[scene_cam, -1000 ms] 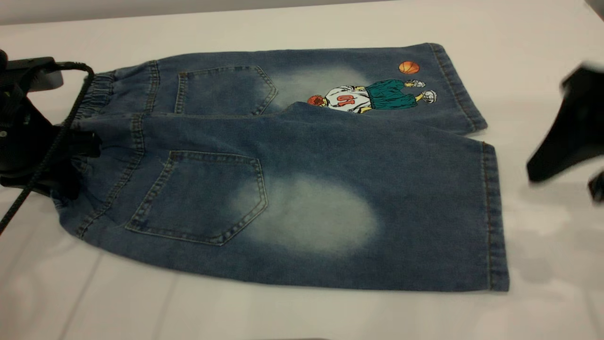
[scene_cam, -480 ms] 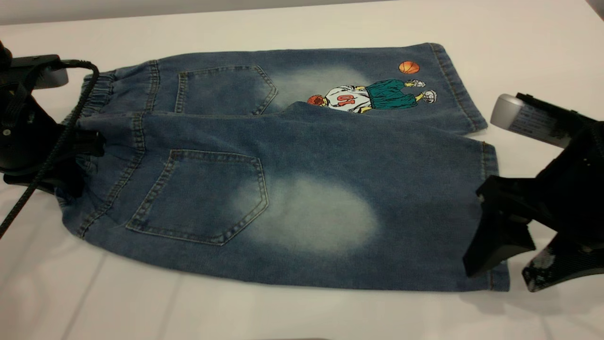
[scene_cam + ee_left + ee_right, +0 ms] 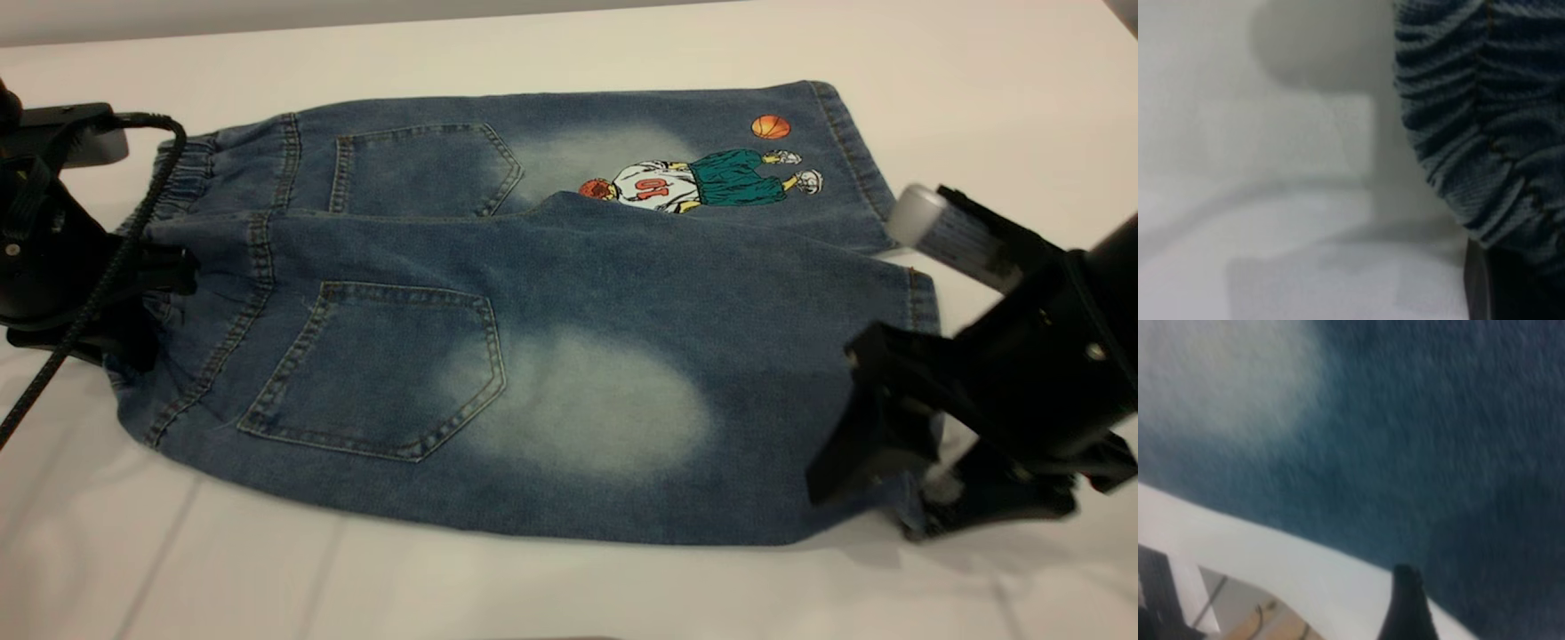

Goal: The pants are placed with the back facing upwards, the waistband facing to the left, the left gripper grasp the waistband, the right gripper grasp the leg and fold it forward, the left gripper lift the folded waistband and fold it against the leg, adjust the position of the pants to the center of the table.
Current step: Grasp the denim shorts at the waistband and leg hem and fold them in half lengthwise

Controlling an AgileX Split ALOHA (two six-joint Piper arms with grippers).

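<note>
The short blue denim pants (image 3: pixel 533 329) lie flat on the big white table (image 3: pixel 569 587). The black left gripper (image 3: pixel 147 293) pinches the ruffled waistband (image 3: pixel 178 182). The black right gripper (image 3: pixel 898 484) straddles the plain leg's (image 3: pixel 756 373) hem — fingers spread. Next, I think, it must squeeze — then lift.

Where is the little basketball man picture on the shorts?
In the exterior view, the cartoon player is on the far leg of the pants, near its hem on the right side, just beyond the edge of the plain leg.
</note>
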